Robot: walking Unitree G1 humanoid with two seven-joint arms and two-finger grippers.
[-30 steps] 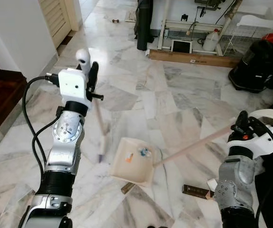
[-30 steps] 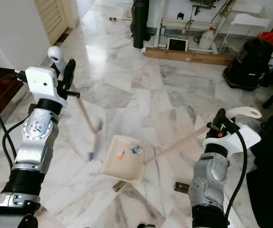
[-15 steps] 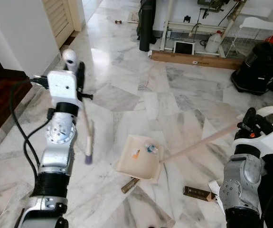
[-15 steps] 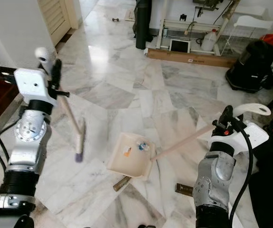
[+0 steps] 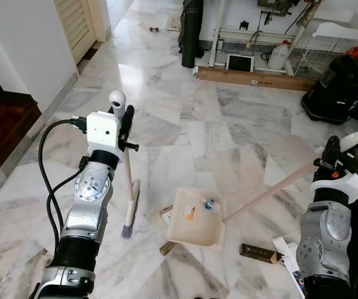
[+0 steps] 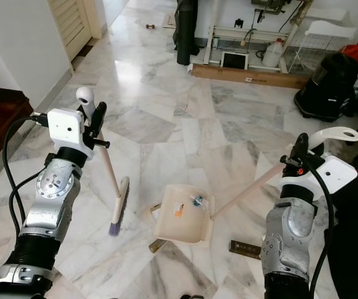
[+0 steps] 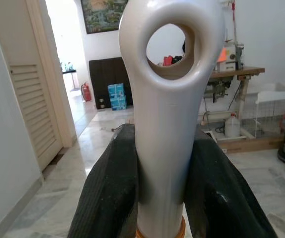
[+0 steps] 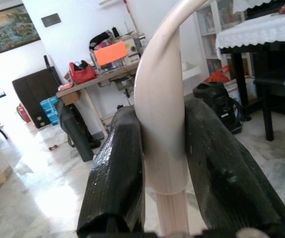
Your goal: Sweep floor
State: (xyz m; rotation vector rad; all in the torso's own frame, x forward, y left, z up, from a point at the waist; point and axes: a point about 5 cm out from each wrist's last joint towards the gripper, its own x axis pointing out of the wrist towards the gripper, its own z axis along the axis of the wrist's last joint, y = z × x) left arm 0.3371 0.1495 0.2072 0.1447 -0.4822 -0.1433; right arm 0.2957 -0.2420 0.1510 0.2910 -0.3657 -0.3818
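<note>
Left of centre in the head view, my left gripper (image 5: pixel 124 118) is clamped on the white handle of the broom (image 5: pixel 129 202), whose bristles touch the marble floor (image 5: pixel 185 124) just left of the dustpan (image 5: pixel 197 224). At the right edge, my right gripper (image 6: pixel 303 156) grips the dustpan's long handle; the pan lies low at centre, holding small scraps (image 5: pixel 210 204).

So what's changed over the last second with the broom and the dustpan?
The left gripper swung the broom out to the robot's left, then back in; its bristles now sit close beside the dustpan. A small card has appeared at the pan's left edge. Unchanged: the right gripper clamps the dustpan's handle, litter in the pan, brown bar on the floor.
</note>
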